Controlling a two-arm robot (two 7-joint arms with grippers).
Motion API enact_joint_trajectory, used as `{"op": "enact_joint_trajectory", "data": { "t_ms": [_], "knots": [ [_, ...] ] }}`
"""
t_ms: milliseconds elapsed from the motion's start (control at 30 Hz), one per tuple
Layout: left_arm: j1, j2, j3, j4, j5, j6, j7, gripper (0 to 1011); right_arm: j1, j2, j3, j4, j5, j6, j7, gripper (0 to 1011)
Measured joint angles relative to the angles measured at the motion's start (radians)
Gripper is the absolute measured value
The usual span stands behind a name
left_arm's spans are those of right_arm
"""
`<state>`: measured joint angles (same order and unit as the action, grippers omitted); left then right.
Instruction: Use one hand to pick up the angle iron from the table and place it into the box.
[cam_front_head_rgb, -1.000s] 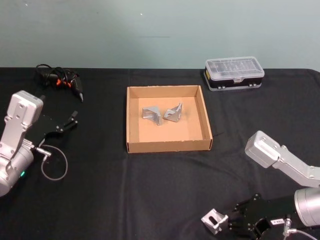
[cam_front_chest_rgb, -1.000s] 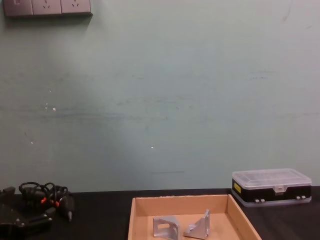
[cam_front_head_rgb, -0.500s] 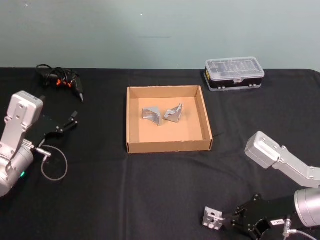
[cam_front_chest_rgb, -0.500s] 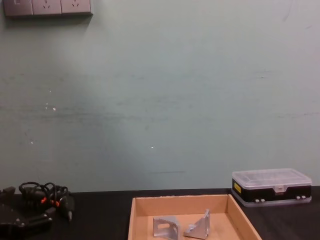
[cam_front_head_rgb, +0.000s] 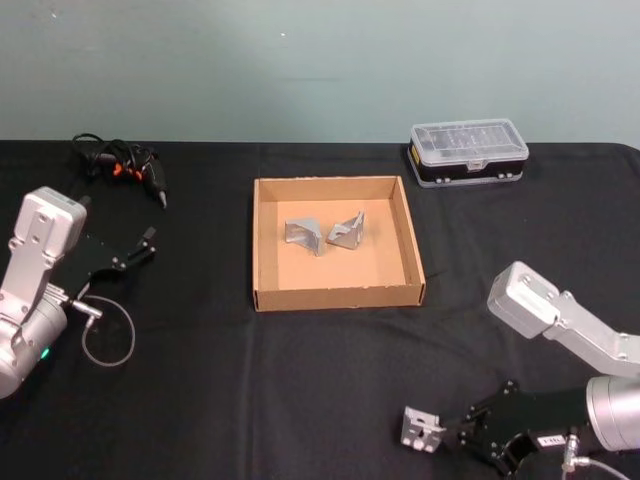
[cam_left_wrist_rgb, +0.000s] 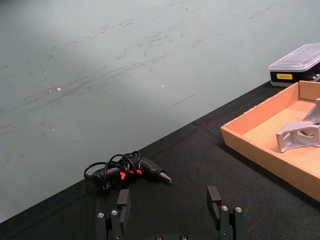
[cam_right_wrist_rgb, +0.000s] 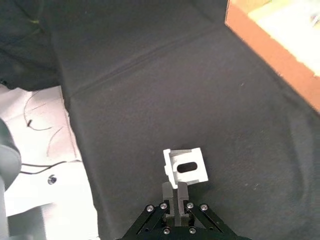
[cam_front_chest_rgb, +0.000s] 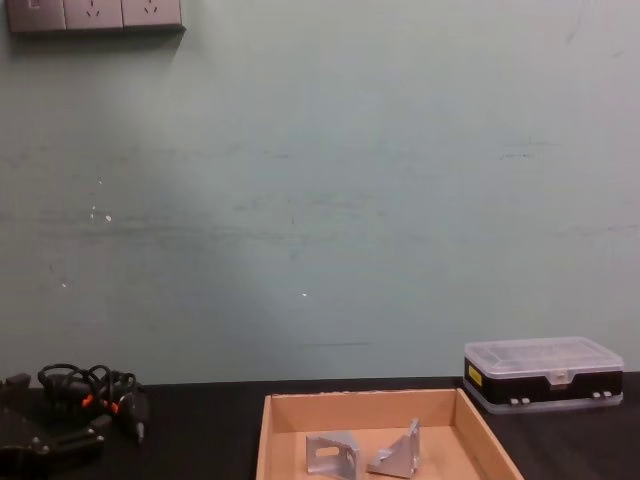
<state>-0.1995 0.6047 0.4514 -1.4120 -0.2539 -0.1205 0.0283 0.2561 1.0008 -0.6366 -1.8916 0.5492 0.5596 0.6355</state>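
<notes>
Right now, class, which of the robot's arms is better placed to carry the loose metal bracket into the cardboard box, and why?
The right. Its gripper is already shut on the bracket near the table's front edge. The left gripper is open, empty, and sits at the far left, on the other side of the box.

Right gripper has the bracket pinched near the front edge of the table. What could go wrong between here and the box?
The right gripper holds the angle iron by one thin edge only, so it may pivot or slip out during the carry. The box already holds two brackets, so a drop in the middle could land on them. The near wall is low; a shallow approach might still clip it.
</notes>
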Motion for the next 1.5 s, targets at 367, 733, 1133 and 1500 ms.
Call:
{"op": "enact_joint_trajectory", "data": {
  "t_ms": [367, 733, 1133, 1500],
  "knots": [
    [0.000, 0.000, 0.000, 0.000, 0.000, 0.000, 0.000, 1000, 0.018, -0.028, 0.018, 0.001, -0.040, -0.036, -0.019, 52],
    [0.000, 0.000, 0.000, 0.000, 0.000, 0.000, 0.000, 1000, 0.017, -0.088, 0.056, 0.057, -0.064, -0.139, -0.038, 52],
    [0.000, 0.000, 0.000, 0.000, 0.000, 0.000, 0.000, 1000, 0.040, -0.168, 0.107, 0.176, -0.075, -0.281, -0.022, 52],
    [0.000, 0.000, 0.000, 0.000, 0.000, 0.000, 0.000, 1000, 0.173, -0.251, 0.088, 0.379, -0.079, -0.316, 0.069, 52]
  ]
}}
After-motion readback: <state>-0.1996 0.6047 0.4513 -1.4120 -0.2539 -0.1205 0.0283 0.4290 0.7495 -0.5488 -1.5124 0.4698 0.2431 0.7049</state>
